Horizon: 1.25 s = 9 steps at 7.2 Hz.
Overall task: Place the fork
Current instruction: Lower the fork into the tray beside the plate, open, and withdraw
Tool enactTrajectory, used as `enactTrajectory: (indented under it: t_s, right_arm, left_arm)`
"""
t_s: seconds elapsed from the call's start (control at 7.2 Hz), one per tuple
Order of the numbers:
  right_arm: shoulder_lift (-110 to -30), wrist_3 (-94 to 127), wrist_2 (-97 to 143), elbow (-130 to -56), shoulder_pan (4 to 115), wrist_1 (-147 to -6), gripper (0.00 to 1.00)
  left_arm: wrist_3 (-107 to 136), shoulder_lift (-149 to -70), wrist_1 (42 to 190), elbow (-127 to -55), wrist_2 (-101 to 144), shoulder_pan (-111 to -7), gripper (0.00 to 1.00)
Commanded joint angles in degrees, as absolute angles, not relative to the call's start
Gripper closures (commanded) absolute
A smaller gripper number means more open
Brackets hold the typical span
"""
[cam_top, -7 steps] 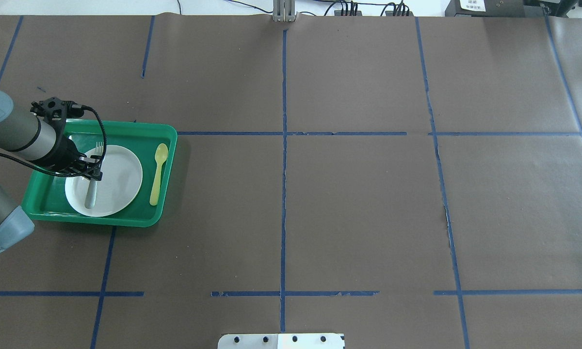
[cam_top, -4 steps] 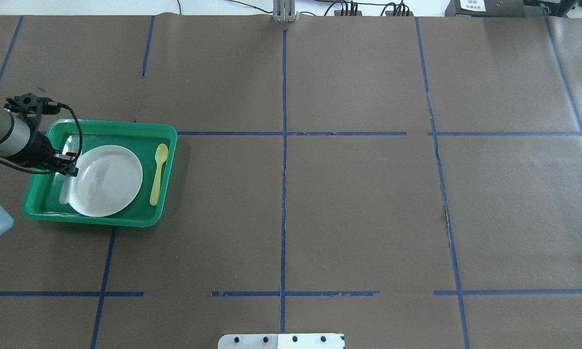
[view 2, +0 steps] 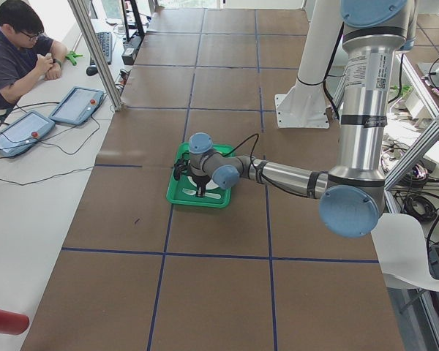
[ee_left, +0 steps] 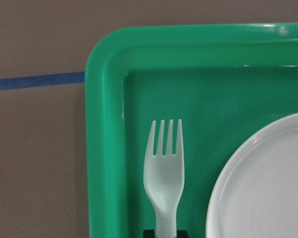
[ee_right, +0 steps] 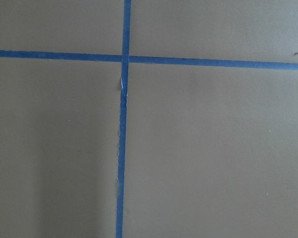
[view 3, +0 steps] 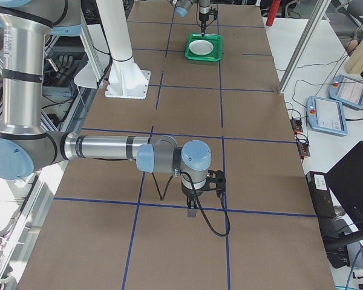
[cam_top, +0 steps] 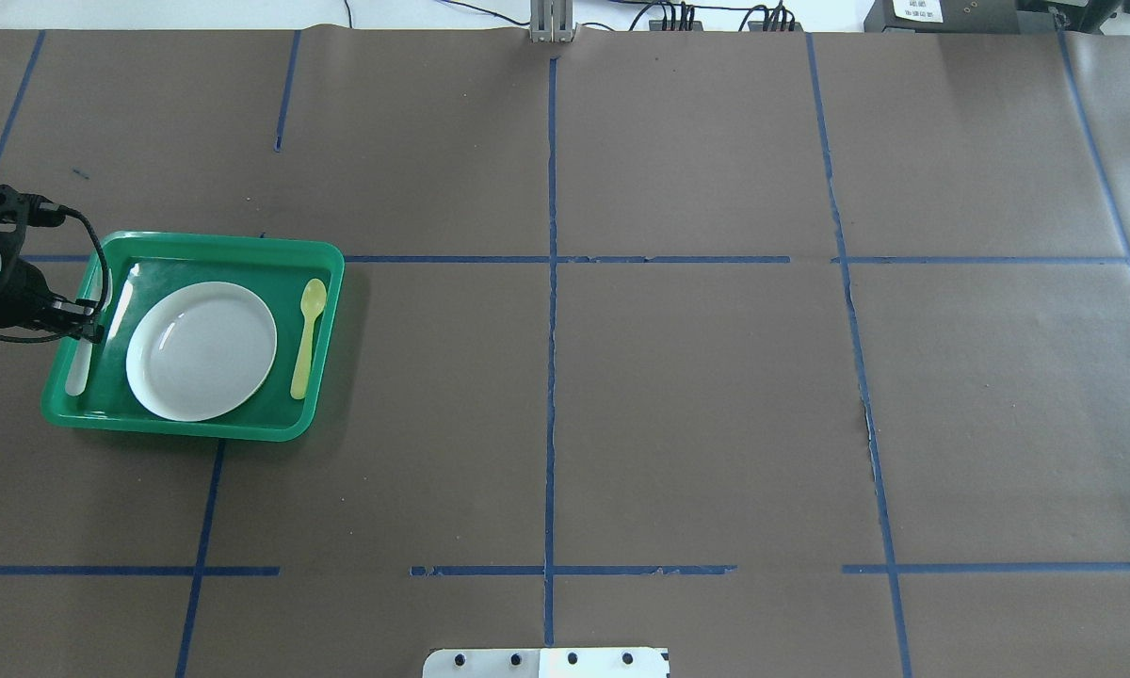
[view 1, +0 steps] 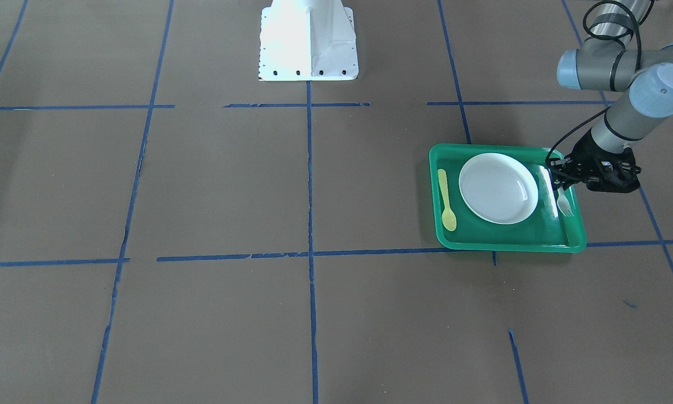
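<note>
The pale whitish-green fork (ee_left: 164, 171) lies lengthwise over the left strip of the green tray (ee_left: 104, 148), between the tray's rim and the white plate (ee_left: 268, 188), tines pointing away from the robot. My left gripper (cam_top: 89, 325) is shut on the fork's handle. The overhead view shows the handle end (cam_top: 78, 369) near the tray's left rim (cam_top: 198, 428). The front view shows the gripper (view 1: 561, 188) with the fork's tines (view 1: 565, 209) below it. I cannot tell whether the fork touches the tray. My right gripper (view 3: 192, 208) hangs over bare table far off; I cannot tell whether it is open or shut.
A yellow spoon (cam_top: 306, 339) lies in the tray on the plate's (cam_top: 202, 350) right side. The robot's white base plate (view 1: 308, 39) stands at mid-table. An operator (view 2: 14, 51) sits at a side desk. Blue tape lines cross the brown table.
My left gripper has carried the fork leftward, from over the plate to the tray's left strip beside it. Plate, spoon and tray have not moved.
</note>
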State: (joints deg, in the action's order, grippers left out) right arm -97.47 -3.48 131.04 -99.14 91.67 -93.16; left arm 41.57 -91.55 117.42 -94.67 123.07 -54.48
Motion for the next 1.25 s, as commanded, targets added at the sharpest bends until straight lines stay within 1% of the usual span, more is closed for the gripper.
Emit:
enactTrajectory:
  t_s: [0.0,0.14,0.42,0.69,1.11]
  right_arm:
    - [-97.5,-3.5,131.0,-99.1,91.7,-93.2,0.00]
    - [-97.5,-3.4,131.0,-99.1,91.7,-93.2,0.00]
    - [-97.5,-3.5,131.0,-99.1,91.7,-93.2,0.00]
    - [-97.5,-3.5,131.0,-99.1,91.7,-93.2,0.00]
    - [-97.5,-3.5,131.0,-99.1,91.7,-93.2,0.00]
  left_arm:
    - [41.6,-91.5,117.8,-94.5,123.1,-54.3,0.46]
    - [41.6,-91.8,117.8,-94.4,123.1,-54.2,0.00]
    - [41.6,-92.1,117.7,-95.3,123.7,-54.7,0.00]
    - [36.7,-91.7,116.8,-99.9,124.0,-61.5,0.00]
    - [19.4,-91.5,111.9,-100.4,127.8,-71.8,0.00]
